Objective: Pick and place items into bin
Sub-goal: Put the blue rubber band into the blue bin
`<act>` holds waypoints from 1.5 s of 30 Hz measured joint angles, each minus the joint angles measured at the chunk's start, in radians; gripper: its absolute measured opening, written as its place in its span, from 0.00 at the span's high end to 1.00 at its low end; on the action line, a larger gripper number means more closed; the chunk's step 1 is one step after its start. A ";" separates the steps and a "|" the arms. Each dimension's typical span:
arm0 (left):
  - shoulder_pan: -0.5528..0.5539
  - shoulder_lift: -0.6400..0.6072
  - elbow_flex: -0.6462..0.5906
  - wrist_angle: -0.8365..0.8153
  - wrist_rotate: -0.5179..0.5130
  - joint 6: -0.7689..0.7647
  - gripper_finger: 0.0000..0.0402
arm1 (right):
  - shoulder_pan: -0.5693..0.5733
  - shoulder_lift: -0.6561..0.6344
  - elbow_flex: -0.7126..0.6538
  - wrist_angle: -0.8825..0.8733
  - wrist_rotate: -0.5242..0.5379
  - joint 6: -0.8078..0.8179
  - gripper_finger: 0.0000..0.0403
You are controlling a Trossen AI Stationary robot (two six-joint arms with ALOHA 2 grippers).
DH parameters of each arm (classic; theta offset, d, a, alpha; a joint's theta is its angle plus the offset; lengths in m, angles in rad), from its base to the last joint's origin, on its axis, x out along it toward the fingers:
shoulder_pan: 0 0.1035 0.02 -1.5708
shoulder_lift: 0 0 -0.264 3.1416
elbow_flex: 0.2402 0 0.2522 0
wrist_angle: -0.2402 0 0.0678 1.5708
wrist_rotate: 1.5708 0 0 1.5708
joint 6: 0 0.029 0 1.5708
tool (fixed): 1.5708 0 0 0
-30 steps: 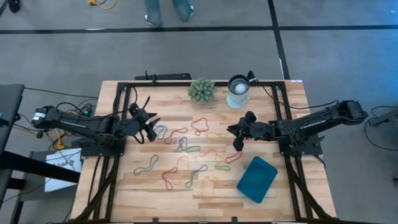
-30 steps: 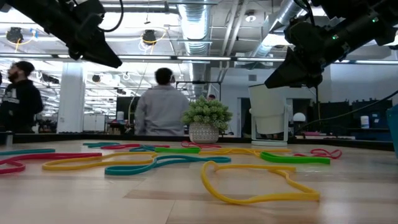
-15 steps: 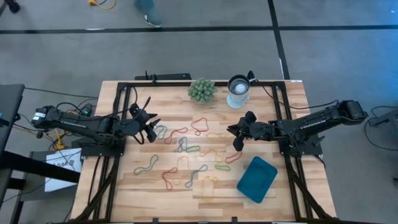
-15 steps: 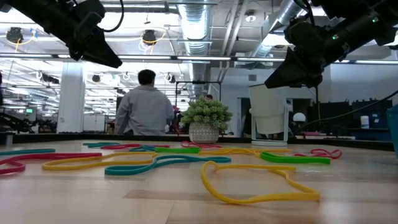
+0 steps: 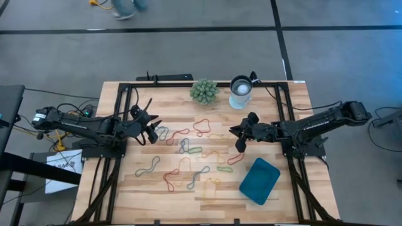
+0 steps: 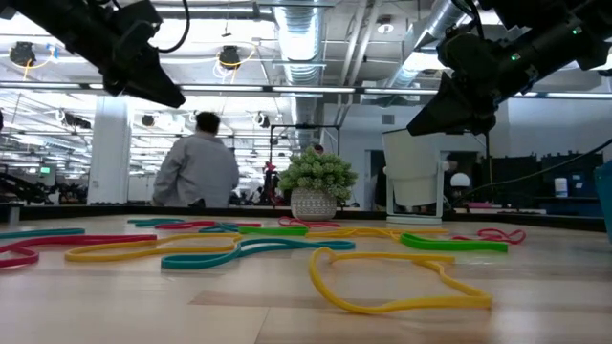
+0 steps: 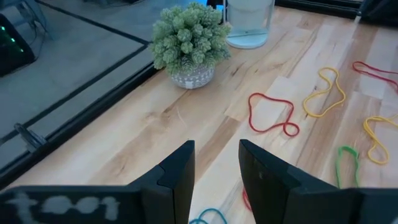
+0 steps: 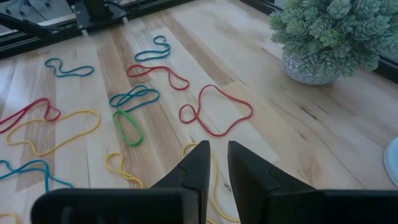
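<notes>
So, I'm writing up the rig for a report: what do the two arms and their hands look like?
Both arms are dark, nearly black, built of jointed segments. The left arm trails black cables and a small green light near its base. The right arm looks the same, with a cable off its far end. The left hand and the right hand each have two flat, matte black fingers with angular tips.

Open-plan lab or workshop — exposed ceiling ducts (image 6: 304, 38), strip lights, workbenches, a person (image 6: 196, 164) passing behind.
</notes>
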 joint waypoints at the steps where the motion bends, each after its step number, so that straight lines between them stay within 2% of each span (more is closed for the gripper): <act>1: 0.000 0.000 0.000 -0.005 0.005 -0.003 0.71 | 0.000 0.000 0.000 0.000 0.000 0.000 0.87; 6: 0.000 0.017 0.000 -0.039 0.036 -0.022 0.71 | 0.000 0.000 0.000 0.000 0.000 0.000 0.87; 12: 0.000 0.142 0.000 -0.025 0.046 -0.093 0.71 | 0.000 0.000 0.000 0.000 0.000 -0.001 0.87; 18: 0.000 0.318 0.000 0.145 0.047 -0.045 0.71 | 0.000 0.000 0.000 0.000 0.000 -0.002 0.87; 22: 0.010 0.366 0.000 0.204 0.050 0.012 0.71 | 0.000 0.000 0.000 0.000 0.000 -0.002 0.87; 28: 0.041 0.323 0.000 0.181 0.050 0.031 0.71 | 0.000 0.000 0.000 0.000 0.000 -0.002 0.87; 45: 0.117 0.125 0.000 -0.019 0.043 0.059 0.71 | 0.000 0.000 0.000 0.000 0.000 -0.001 0.87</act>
